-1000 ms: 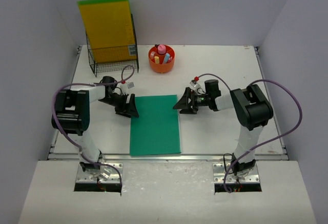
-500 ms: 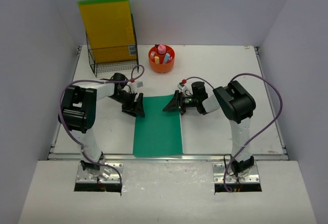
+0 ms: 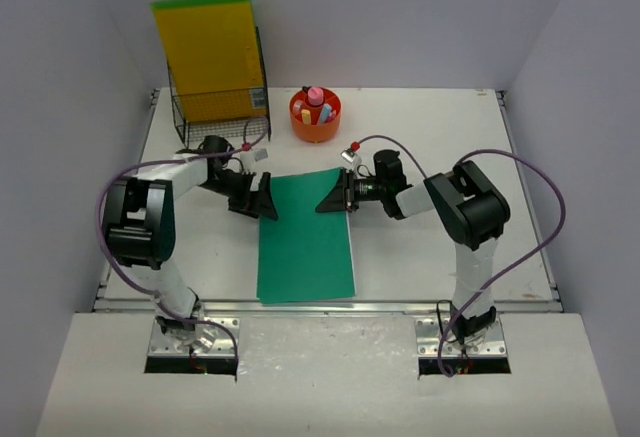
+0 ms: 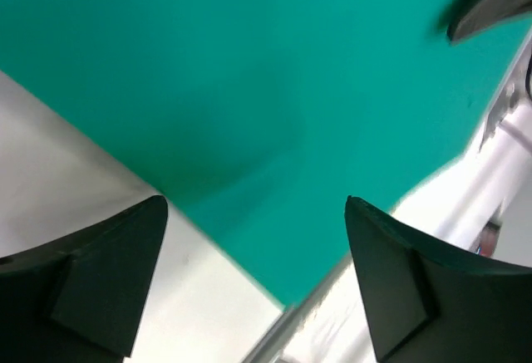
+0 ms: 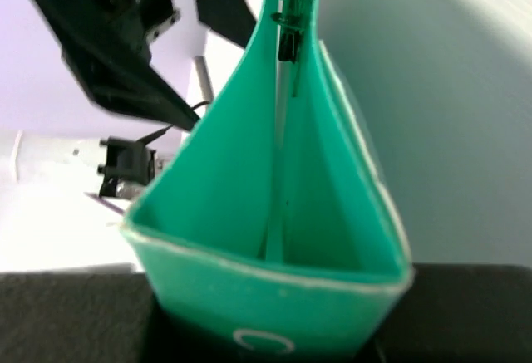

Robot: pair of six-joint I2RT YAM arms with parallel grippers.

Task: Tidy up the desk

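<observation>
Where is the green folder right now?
In the top view the green folder lies front-centre on the desk, between the arms; the right gripper pinches its far right corner and the open left gripper sits at its far left corner.

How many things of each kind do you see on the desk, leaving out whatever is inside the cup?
Teal folder: 1
Yellow folder: 1
Light green folder, only its edge showing: 1
Black wire rack: 1
Orange cup: 1
Total: 5
</observation>
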